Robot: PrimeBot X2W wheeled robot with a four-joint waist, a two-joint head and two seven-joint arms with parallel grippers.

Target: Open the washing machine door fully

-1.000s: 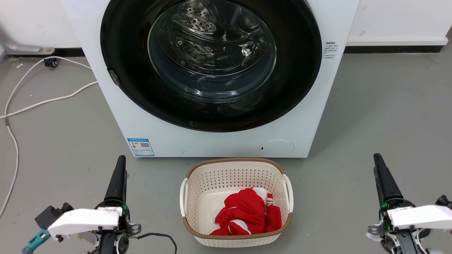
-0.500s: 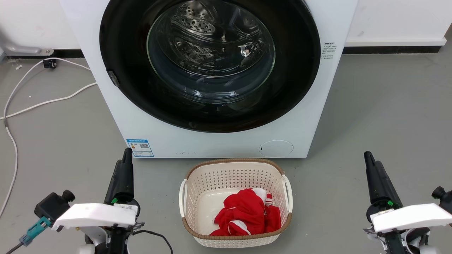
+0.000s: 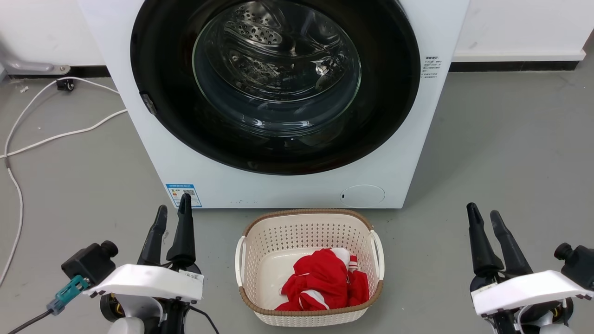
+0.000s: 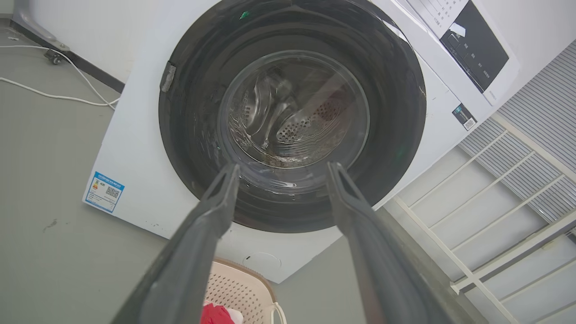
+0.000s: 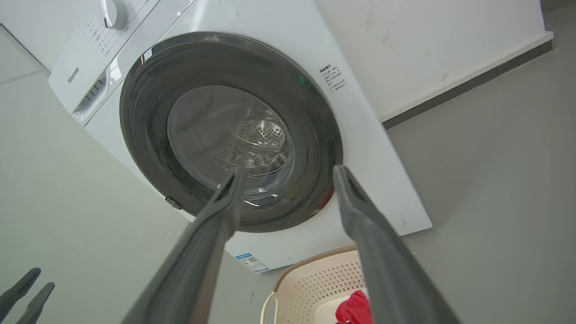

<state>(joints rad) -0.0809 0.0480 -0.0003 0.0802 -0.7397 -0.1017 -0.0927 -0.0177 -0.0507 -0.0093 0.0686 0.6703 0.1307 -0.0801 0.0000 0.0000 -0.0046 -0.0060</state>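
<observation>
Head view: a thin white cable (image 3: 55, 134) trailed over the grey floor at far left, clear of the work. The left gripper (image 3: 173, 204) hung low before the big white front-loading washing machine (image 3: 195, 176), fingers parted and empty, likely readied for the small grey fitting (image 3: 148, 103) on the left rim of the large round glossy black door (image 3: 276, 83), which sat shut and flush. A cream perforated basket (image 3: 306, 212) stood just below. The right gripper (image 3: 482, 209) was parted too, holding nothing, well apart from the door.

Before us, the washing machine (image 3: 287, 188) at the far edge of the floor (image 3: 501, 139), the basket (image 3: 308, 212) just before it, clothing (image 3: 325, 283) inside.
</observation>
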